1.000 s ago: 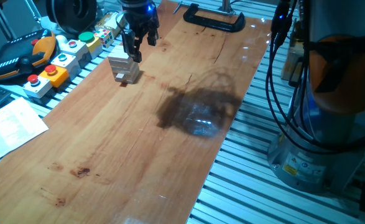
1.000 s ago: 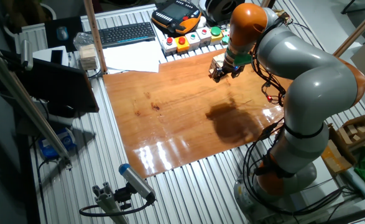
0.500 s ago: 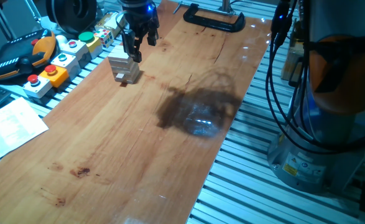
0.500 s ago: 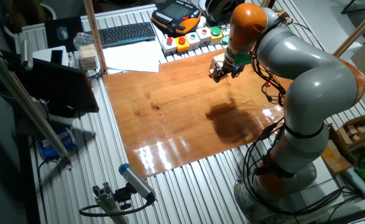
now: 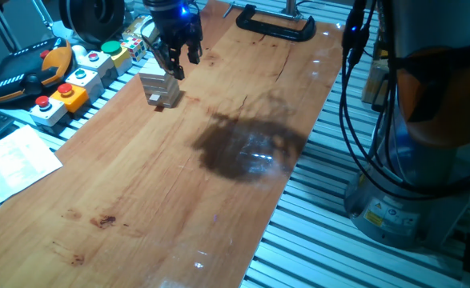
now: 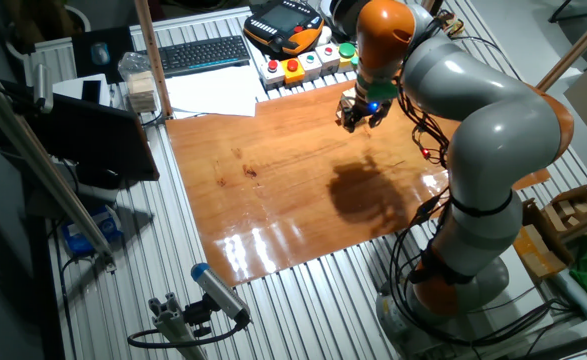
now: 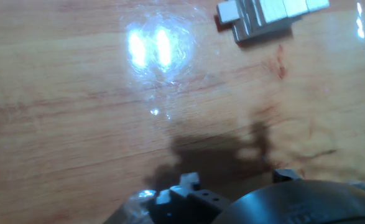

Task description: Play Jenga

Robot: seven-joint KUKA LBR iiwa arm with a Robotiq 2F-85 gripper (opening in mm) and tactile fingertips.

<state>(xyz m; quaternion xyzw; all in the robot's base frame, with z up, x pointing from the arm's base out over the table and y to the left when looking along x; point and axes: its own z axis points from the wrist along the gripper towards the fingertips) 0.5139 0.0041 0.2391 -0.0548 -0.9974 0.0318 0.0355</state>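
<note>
The Jenga tower (image 5: pixel 158 88) is a small stack of pale wooden blocks near the left edge of the wooden table top (image 5: pixel 218 184). In the hand view the tower (image 7: pixel 270 15) lies at the top right, with one block (image 7: pixel 227 12) sticking out of its side. My gripper (image 5: pixel 183 66) hangs just right of and above the tower, apart from it, with its fingers spread and nothing between them. In the other fixed view the gripper (image 6: pixel 359 120) covers most of the tower. The fingertips show at the bottom of the hand view.
Grey button boxes (image 5: pixel 70 84) with coloured buttons line the table's left edge, close behind the tower. An orange teach pendant (image 5: pixel 26 72), papers (image 5: pixel 10 160) and a keyboard (image 6: pixel 203 52) lie beyond. A black clamp (image 5: pixel 275 26) sits at the far end.
The hand has turned a little above the tower. The arm's shadow on the table has moved left. The tower has not moved.
</note>
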